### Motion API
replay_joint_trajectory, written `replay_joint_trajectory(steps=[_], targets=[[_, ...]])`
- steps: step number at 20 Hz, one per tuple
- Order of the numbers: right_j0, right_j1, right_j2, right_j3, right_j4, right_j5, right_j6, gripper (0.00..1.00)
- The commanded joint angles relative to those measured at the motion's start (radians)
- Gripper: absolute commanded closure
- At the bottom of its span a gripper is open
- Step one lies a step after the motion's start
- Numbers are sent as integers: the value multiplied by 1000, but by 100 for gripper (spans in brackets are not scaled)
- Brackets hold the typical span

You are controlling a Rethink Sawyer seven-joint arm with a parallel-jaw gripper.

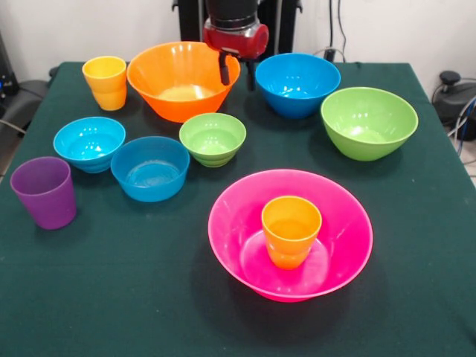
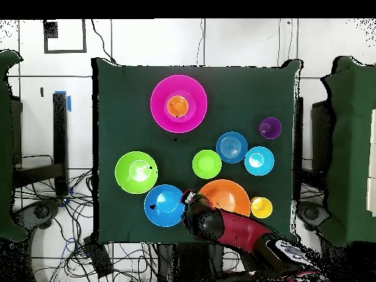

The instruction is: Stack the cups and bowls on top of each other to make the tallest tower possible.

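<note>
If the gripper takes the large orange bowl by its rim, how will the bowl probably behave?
The orange bowl looks like thin glossy plastic, so it is probably light and may slip in the gripper. Its wide rim and narrow base suggest it could tilt when lifted from one side. It looks empty, so nothing should spill.

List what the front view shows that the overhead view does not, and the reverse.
Front only: the bowls' side walls and depth, and the fingers hanging over the large orange bowl's rim.

Overhead only: the whole red arm reaching in from the base, the table's full outline, and cables on the floor.

Both: seven bowls, three cups, and the orange cup standing inside the pink bowl.
</note>
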Motion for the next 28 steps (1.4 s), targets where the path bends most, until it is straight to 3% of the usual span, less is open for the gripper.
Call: replay_joint_trajectory(steps=[1, 6, 14, 28], targets=[[42, -4, 86, 44, 41, -1, 181, 0], [59, 4, 85, 42, 52, -14, 189, 0], [12, 30, 64, -13, 17, 7, 130, 0], [88, 79, -28, -17, 32, -128, 187, 0]])
